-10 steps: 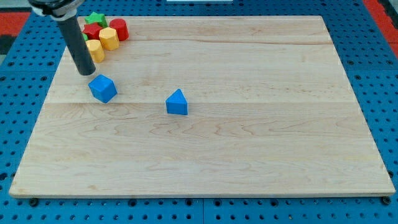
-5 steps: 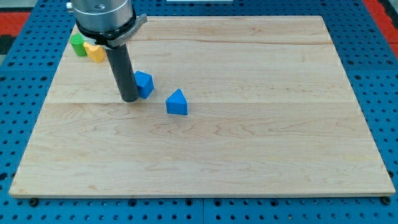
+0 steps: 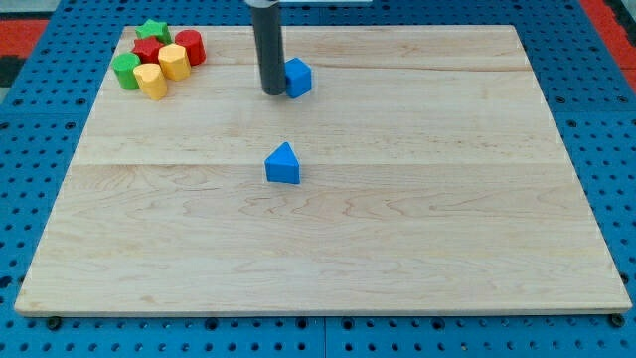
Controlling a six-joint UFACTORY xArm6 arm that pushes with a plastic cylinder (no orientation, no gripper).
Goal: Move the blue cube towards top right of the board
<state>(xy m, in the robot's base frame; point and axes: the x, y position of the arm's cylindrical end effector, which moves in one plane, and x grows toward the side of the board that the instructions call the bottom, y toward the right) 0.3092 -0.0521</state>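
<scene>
Rod, no fingers to judge; my tip (image 3: 272, 92) touches blue cube (image 3: 297, 77) from its left, far-centre of counter (image 3: 417, 199). Blue wedge (image 3: 283, 164) nearer; coloured cluster (image 3: 156, 58) far left.

Two blue blocks (image 3: 297, 77), two red (image 3: 190, 46), two yellow (image 3: 173, 62), two green (image 3: 126, 71) (eight total)

Rod (image 3: 268, 45) top cut off by view's top; hides blue cube (image 3: 298, 77) left side.
</scene>
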